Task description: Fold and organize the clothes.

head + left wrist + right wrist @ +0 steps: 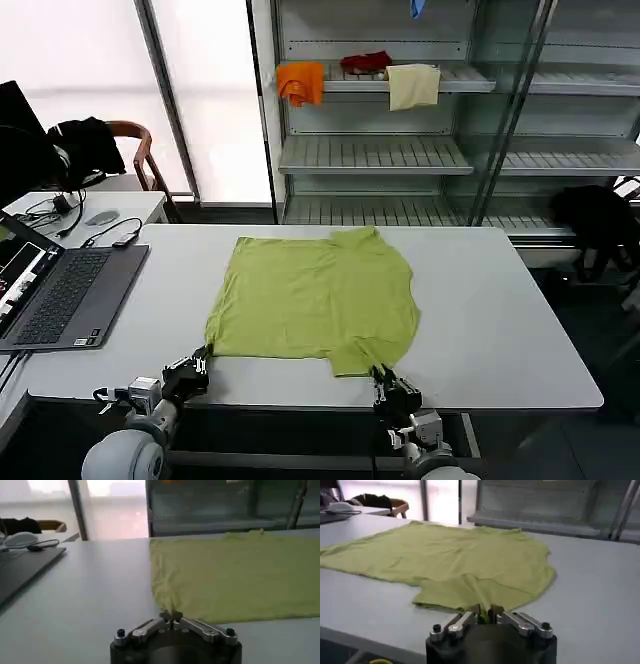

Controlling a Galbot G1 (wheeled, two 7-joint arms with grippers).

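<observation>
The clothes are one lime yellow-green T-shirt [315,300], lying spread flat in the middle of the white table [500,330]. My left gripper [197,366] is at the table's near edge, shut on the shirt's near left corner [167,602]. My right gripper [383,380] is also at the near edge, shut on the near right flap of the shirt [470,592]. In the left wrist view the left gripper [171,615] pinches the corner's tip. In the right wrist view green fabric sits between the pads of the right gripper [484,612]. No lettering shows on the upper face.
An open laptop [60,295] lies on the table's left side, with cables and a mouse on a side desk beyond it. Metal shelves [375,155] behind hold orange [300,82], red and cream [413,86] cloths. A black garment [595,215] hangs at right.
</observation>
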